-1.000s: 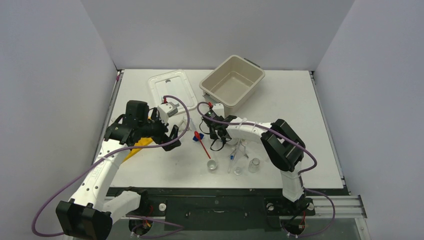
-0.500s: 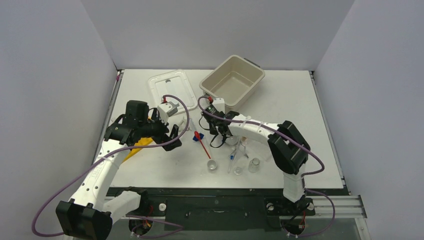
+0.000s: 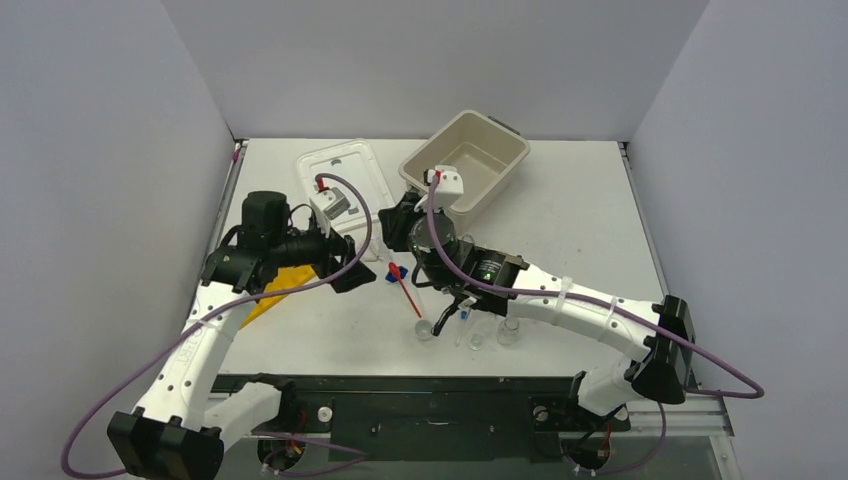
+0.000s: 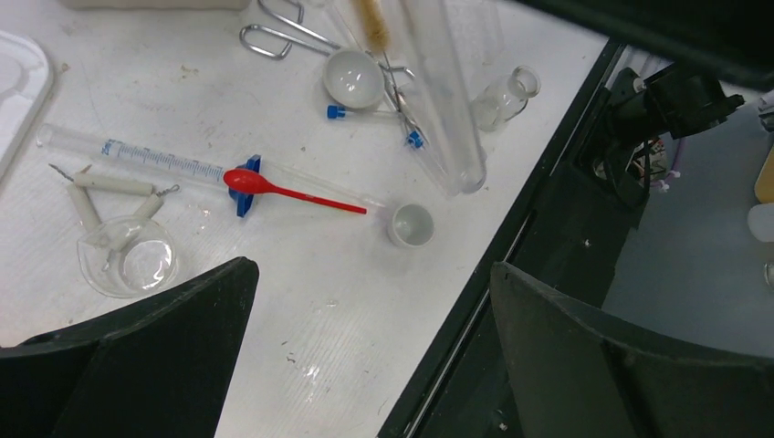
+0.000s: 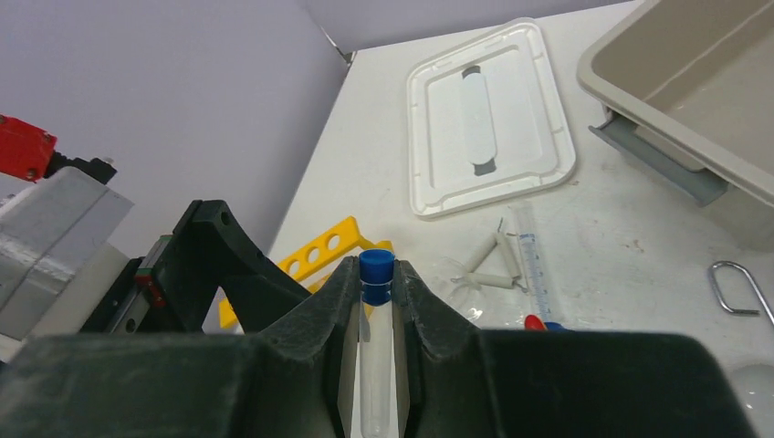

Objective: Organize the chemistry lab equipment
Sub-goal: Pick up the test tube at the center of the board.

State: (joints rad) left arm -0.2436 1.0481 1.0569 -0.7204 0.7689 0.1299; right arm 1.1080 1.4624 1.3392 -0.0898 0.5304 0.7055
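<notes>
My right gripper is shut on a clear test tube with a blue cap and holds it above the table, near the beige tub in the top view. My left gripper is open and empty above the table's front, right of the yellow tube rack. Below it lie a graduated cylinder, a red spatula, a small white cup, a glass dish, metal tongs and a small flask. A large clear tube hangs in the air in the left wrist view.
The beige tub stands at the back centre. The white lid lies to its left. Small clear beakers stand near the front edge. The black table edge runs close beside the left gripper. The yellow rack also shows in the right wrist view.
My right arm has stretched out low to the right, and its gripper has risen and moved back-left towards the tub. My left gripper has shifted slightly right.
</notes>
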